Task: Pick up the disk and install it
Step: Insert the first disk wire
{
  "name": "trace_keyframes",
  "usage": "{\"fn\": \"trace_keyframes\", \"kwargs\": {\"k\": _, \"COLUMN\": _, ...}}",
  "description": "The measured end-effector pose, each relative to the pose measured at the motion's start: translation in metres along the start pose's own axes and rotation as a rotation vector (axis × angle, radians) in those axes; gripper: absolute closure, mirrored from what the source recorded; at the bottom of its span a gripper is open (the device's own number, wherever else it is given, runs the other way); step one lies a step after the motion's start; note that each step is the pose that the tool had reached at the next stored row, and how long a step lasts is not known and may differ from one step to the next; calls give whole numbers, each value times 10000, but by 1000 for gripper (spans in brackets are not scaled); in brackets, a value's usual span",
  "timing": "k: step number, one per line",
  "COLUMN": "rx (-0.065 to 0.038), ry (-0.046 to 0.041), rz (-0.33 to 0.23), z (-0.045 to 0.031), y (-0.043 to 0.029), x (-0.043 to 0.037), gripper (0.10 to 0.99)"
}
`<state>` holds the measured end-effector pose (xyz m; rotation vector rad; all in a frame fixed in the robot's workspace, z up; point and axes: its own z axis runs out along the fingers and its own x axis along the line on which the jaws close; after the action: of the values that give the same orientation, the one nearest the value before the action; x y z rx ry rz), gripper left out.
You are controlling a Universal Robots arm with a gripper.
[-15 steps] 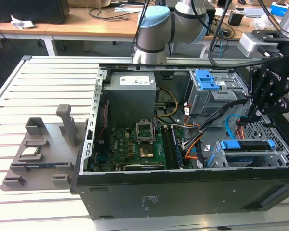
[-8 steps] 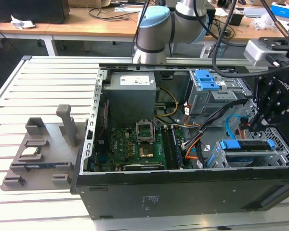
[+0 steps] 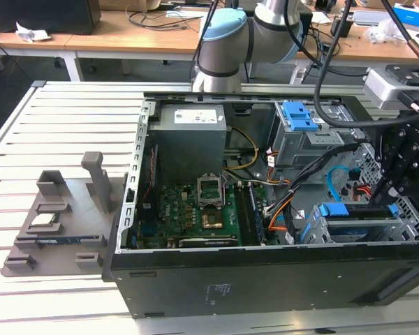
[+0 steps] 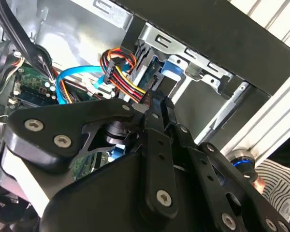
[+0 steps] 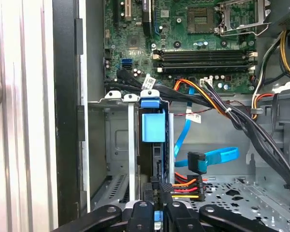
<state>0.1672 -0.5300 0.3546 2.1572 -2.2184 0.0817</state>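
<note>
One open computer case (image 3: 195, 286) lies on one slatted metal table (image 3: 63, 118). Inside it sit one green motherboard (image 3: 195, 213), one grey power supply (image 3: 192, 143) and one empty processor socket (image 3: 211, 188). Two drive cages show in the exterior view: one upper cage (image 3: 304, 143) with two blue tabs, and one lower cage (image 3: 356, 227) holding one disk (image 5: 153, 130) in its blue bracket. One blue data cable (image 5: 208, 157) and one bundle of red, yellow and black power wires (image 5: 186, 186) hang near it. One grey fixture block (image 3: 59, 216) stands beside the case. One gripper (image 5: 157, 212) is present.
</note>
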Motion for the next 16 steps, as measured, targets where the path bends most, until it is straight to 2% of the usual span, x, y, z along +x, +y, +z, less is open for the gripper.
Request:
{"fn": "trace_keyframes", "kwargs": {"k": 7, "rx": 0, "ry": -1, "rz": 0, "z": 21, "y": -29, "x": -28, "gripper": 918}}
{"fn": "trace_keyframes", "kwargs": {"k": 11, "rx": 0, "ry": 0, "rz": 0, "z": 81, "y": -29, "x": -42, "gripper": 918}}
{"fn": "trace_keyframes", "kwargs": {"k": 16, "rx": -1, "ry": 0, "rz": 0, "z": 118, "y": -39, "x": -64, "gripper": 918}}
